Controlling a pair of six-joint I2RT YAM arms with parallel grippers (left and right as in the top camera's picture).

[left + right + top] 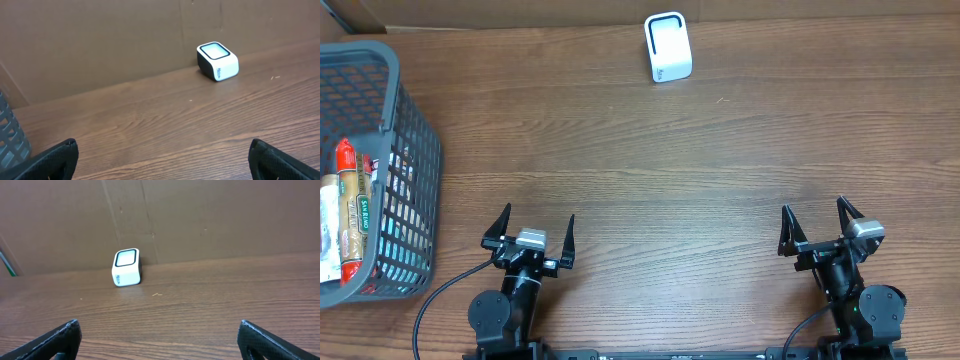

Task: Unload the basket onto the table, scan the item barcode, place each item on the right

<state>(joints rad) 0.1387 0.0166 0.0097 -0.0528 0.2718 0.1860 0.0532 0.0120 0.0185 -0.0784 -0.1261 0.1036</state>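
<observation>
The left gripper (537,222) is raised above the near edge of the wooden surface (670,170). Its two fingers stand wide apart with nothing between them. The right gripper (814,215) is well off to the other side of the same edge, also spread wide and holding nothing. In each wrist view only the dark fingertips (55,160) (277,340) show at the bottom corners, with bare wood between them.

The items to be scanned lie in a grey plastic basket (415,170) at the far left of the surface, just beside the left arm. A long packet with red ends (350,205) rests along the inside of its mesh wall, among other packets that are too cramped to tell apart. No barcode can be made out on any of them. The left wrist view catches only a sliver of the basket wall (10,135).

The scanner (668,47), a small white box with a dark-framed window on its top face, stands near the far edge, close to a brown cardboard wall (100,40). It is well apart from both grippers and from the basket. Open wood lies between each gripper and the scanner (217,61) (126,267). The basket's tall mesh wall stands between the left gripper and the packets. A black cable (440,295) curves along the surface by the base of the left arm.
</observation>
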